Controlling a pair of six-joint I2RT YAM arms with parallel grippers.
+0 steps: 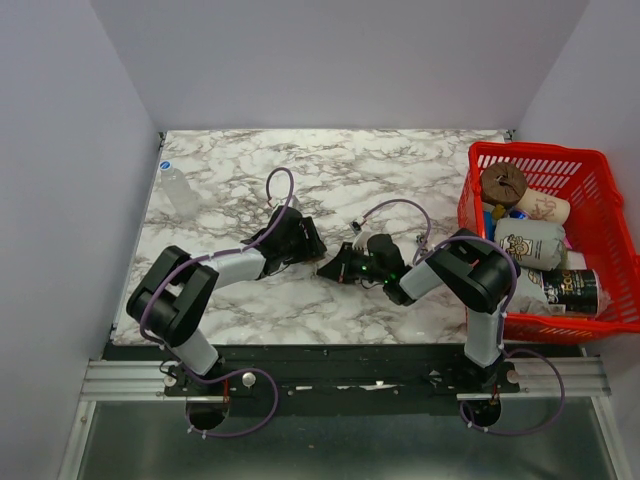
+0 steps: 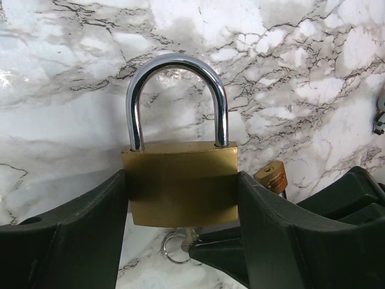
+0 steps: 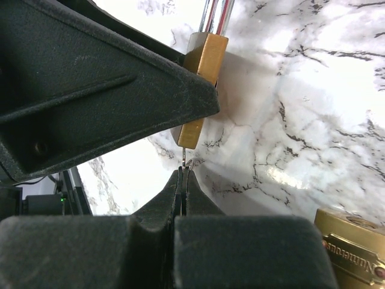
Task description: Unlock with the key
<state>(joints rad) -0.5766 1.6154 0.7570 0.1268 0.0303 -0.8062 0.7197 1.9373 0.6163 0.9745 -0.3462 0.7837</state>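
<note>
**Brass padlock clamped on the left, key pinched on the right**

Brass everywhere at mid-bench: two padlocks on show, one key, one key ring, and two arms nose to nose over the marble bench (image 1: 420, 160).

The big padlock (image 2: 179, 208) is the one in play. It sits square between the fingers (image 2: 90, 235) of the left end effector (image 2: 181, 180), steel shackle (image 2: 177, 66) pointing away from the wrist and seated in the body at both legs. Those jaws stand wide, one pressed against each side of the brass body, so that's a firm hold.

Over to the right end effector (image 3: 182, 176): jaws fully closed, tips together on the thin key (image 3: 183, 155) just under the padlock's bottom edge. The blade reaches up to the underside; whether it is seated in the keyway I cannot tell. The key ring (image 2: 170, 247) hangs beside it.

The second padlock (image 2: 274, 176), a smaller one, lies on the marble just beside the right end effector, touched by neither arm.

Off at the right edge, one red basket (image 1: 540, 150) packed with cans and containers.
</note>
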